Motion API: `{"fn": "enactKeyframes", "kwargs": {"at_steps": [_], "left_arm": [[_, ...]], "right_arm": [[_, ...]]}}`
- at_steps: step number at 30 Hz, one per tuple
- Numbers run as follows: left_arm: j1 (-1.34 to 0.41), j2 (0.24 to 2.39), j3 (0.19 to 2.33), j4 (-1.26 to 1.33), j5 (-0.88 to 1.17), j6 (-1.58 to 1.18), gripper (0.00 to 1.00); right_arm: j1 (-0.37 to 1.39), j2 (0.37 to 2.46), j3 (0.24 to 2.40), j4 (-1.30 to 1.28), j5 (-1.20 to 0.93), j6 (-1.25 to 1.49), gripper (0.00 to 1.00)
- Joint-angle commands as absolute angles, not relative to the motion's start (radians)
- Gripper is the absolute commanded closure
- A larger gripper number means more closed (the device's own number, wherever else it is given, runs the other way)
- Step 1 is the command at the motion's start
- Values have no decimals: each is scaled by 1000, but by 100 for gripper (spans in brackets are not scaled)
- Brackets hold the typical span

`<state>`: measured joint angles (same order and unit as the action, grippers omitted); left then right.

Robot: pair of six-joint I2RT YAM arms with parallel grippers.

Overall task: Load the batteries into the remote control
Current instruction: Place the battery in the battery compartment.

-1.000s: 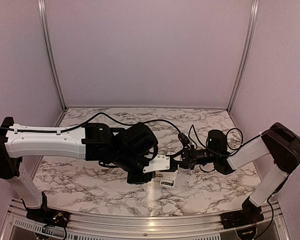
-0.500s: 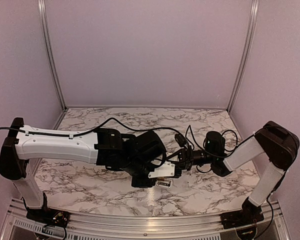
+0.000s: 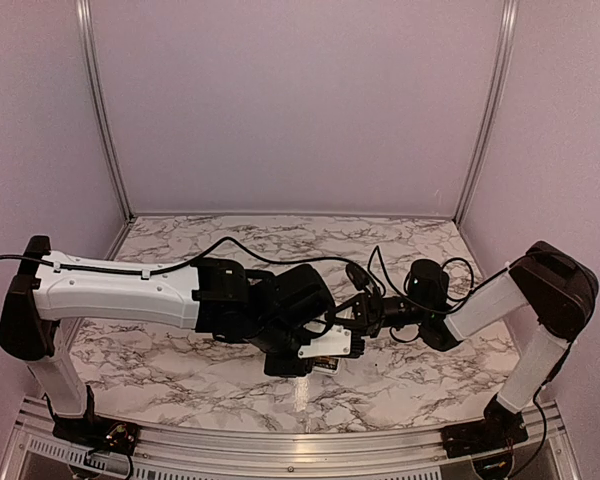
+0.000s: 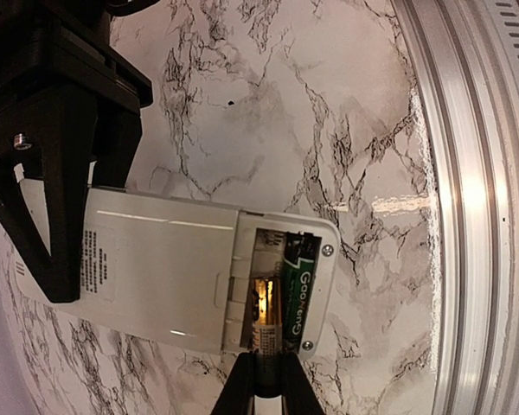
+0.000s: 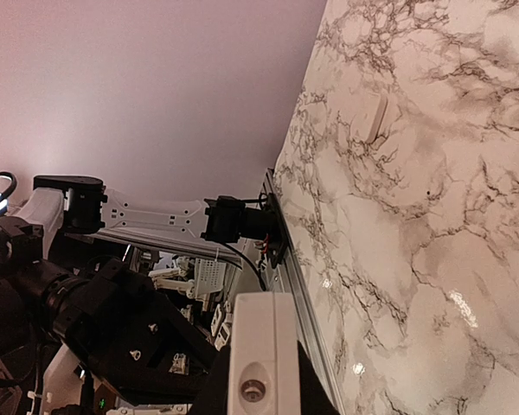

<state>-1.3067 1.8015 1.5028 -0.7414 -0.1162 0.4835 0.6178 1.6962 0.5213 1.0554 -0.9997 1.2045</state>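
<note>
Right pincer clamps the remote control over marble table; left pincer, nearly closed, at batteries.

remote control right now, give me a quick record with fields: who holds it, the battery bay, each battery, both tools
remote control: white, back side facing the left wrist camera
right tool: shut on the remote control, at the end away from the bay
battery bay: open, no cover on it
first battery: green label, lying in the slot nearest the remote's end
second battery: in the other slot, one end at the bay's edge
left tool: shut on that end of the second battery
table: marble pattern, behind the remote
</note>
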Motion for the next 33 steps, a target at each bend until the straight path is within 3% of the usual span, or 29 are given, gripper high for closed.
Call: {"fn": "enactKeyframes", "kwargs": {"at_steps": [1, 13, 21, 33], "left_arm": [[-1317, 1823, 1529, -759, -128, 494, 100], [-1321, 1836, 1545, -762, -122, 493, 98], [-1321, 1826, 1548, -761, -152, 482, 80], [-1305, 1735, 1517, -737, -188, 454, 65]], "right_arm": [[637, 1708, 555, 1094, -988, 1214, 100], [643, 1723, 563, 1141, -992, 1249, 100], [643, 1725, 565, 1146, -997, 1250, 100], [642, 1722, 557, 1147, -1001, 1241, 100]]}}
